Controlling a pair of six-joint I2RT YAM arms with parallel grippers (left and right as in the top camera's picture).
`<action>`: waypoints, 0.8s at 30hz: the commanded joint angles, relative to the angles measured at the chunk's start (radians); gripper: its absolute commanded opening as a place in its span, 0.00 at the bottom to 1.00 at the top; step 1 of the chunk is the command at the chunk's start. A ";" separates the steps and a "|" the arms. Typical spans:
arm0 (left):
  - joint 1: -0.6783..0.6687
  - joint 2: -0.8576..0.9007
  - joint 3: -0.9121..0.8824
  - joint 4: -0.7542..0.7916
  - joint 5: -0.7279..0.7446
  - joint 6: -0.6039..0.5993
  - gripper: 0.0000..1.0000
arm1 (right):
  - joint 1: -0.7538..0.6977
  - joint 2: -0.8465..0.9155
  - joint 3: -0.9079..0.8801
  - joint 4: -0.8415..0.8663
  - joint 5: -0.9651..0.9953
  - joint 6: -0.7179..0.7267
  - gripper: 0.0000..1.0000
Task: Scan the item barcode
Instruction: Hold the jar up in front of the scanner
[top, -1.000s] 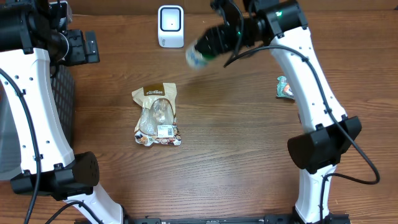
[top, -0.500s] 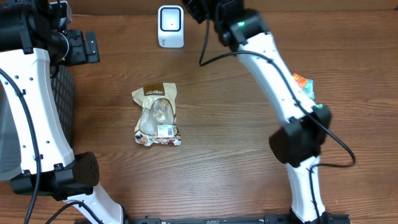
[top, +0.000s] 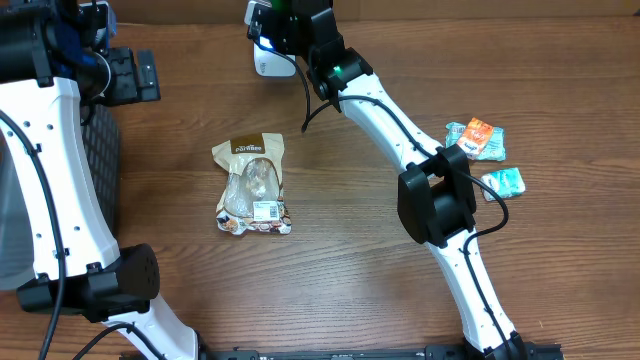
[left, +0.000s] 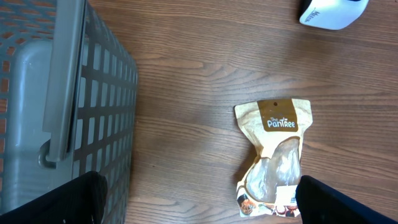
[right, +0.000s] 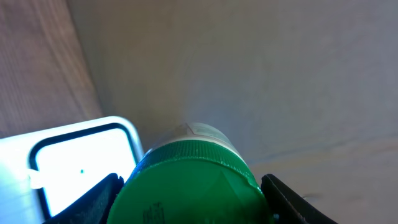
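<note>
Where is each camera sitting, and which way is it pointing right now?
Overhead: fixed above the table, looking straight down; the left arm and right arm show.
Left wrist: on the left arm, facing down at the snack bag and basket; its open claw edges the bottom.
Right wrist: faces along its claw, shut on a green-capped item, toward the scanner.
Shared: all three show the scanner; overhead and left wrist share the snack bag.
</note>
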 joint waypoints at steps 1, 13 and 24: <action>0.002 0.003 -0.001 0.001 -0.007 0.018 1.00 | 0.000 -0.003 0.014 0.043 0.001 -0.072 0.44; 0.002 0.003 -0.001 0.001 -0.007 0.018 0.99 | 0.000 0.033 0.014 0.030 0.001 -0.161 0.44; 0.002 0.003 -0.001 0.001 -0.007 0.018 1.00 | 0.000 0.033 0.014 0.024 0.008 -0.185 0.45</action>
